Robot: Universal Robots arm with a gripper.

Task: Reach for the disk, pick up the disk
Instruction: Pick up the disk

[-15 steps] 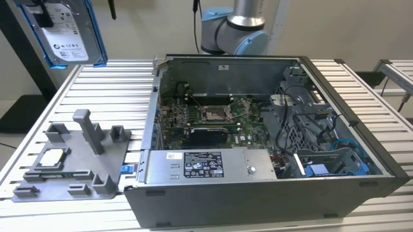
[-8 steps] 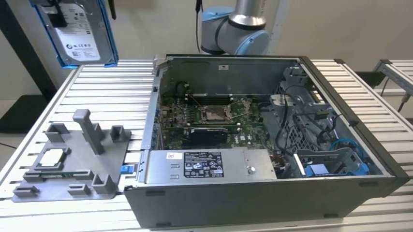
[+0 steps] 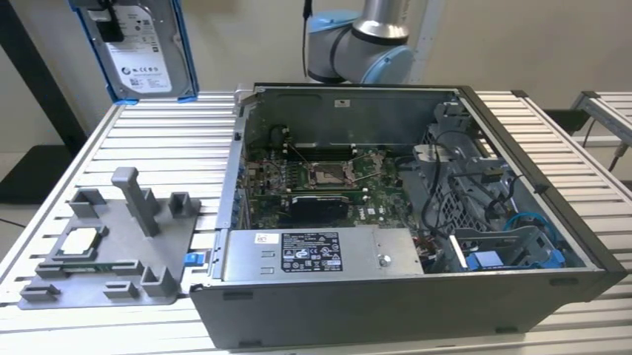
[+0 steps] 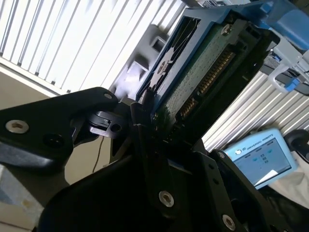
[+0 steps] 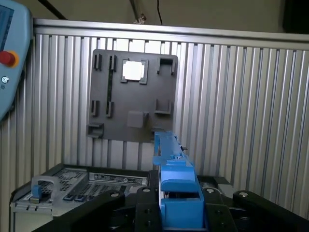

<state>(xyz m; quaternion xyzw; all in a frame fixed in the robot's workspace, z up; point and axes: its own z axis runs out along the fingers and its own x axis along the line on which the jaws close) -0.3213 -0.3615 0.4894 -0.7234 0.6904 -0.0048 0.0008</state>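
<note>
**Exterior view: disk held aloft, clear of the table**

The disk hangs in the air at about 10 o'clock from the open computer case, above the far edge of the slatted table and touching nothing on it. In the first wrist view the gripper has its black fingers closed on the disk's blue bracket, one on each side (the second wrist view shows the same clamp from the circuit-board side).

By my reading the reach is over and the pick-up looks done, since the disk's weight is carried wholly by the fingers. Any further motion calls for a firm, unchanged clamp and a level wrist, because the hold is near one end and the free end could swing.

In the exterior view the disk's long axis runs nearly 12 to 6 o'clock, leaning slightly. It stands upright with its white label facing the camera. The grey fixture plate lies well below it.
</note>
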